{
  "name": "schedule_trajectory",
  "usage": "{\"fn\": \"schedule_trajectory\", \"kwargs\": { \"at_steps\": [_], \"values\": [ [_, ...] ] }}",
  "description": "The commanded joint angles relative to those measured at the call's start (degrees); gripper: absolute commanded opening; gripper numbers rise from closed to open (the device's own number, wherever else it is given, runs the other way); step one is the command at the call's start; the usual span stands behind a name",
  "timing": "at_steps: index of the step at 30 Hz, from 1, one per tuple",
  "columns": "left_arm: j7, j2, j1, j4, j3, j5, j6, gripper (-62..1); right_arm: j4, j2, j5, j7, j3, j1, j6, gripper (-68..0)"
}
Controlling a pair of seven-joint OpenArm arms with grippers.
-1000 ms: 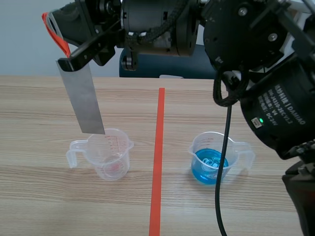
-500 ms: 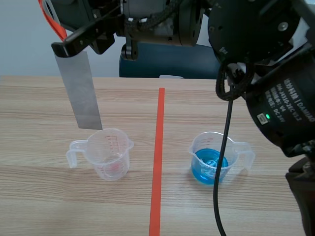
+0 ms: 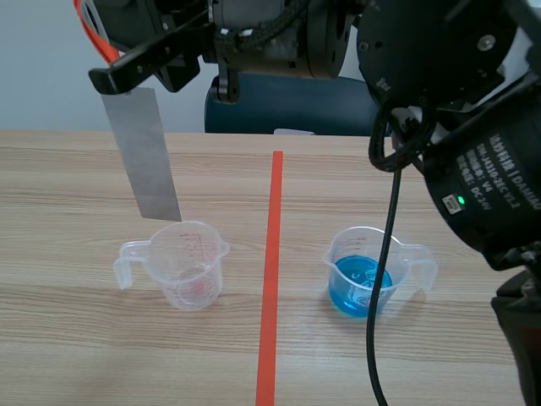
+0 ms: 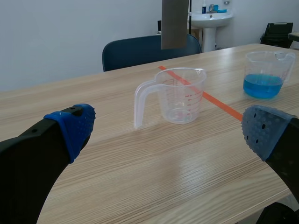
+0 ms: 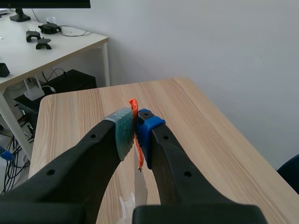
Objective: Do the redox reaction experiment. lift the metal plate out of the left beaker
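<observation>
The metal plate (image 3: 148, 156), a long grey strip, hangs slightly tilted above the clear left beaker (image 3: 188, 264), its lower edge clear of the rim. My right gripper (image 3: 118, 80) reaches in across the top and is shut on the orange-red strap (image 5: 134, 109) at the plate's upper end. In the left wrist view the plate (image 4: 174, 23) hangs over the beaker (image 4: 180, 95), which holds only a trace of liquid. My left gripper (image 4: 166, 135) is open and low over the table, well short of that beaker, with nothing between its fingers.
A second beaker (image 3: 365, 271) with blue liquid stands right of the orange-red tape line (image 3: 270, 279). A dark blue chair back (image 3: 287, 106) is behind the table's far edge. The right arm's cable (image 3: 385, 254) hangs in front of the blue beaker.
The right gripper has risen with the plate. The plate's lower edge was already above the left beaker's rim and now hangs slightly higher.
</observation>
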Motion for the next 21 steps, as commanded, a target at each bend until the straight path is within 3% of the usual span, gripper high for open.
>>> {"fn": "schedule_trajectory", "kwargs": {
  "at_steps": [1, 21],
  "values": [
    [-2.62, -0.48, 0.28, 0.39, -0.17, -0.22, -0.15, 1.4, 1.49, -0.04, 0.87, 0.87, 0.48, 1.6, -0.22, -67.3],
    [-2.62, -0.48, 0.28, 1.46, -0.17, -0.2, -0.13, 1.4, 1.49, -0.04, 0.87, 0.87, 0.48, 1.57, -0.22, -67.3]
  ]
}}
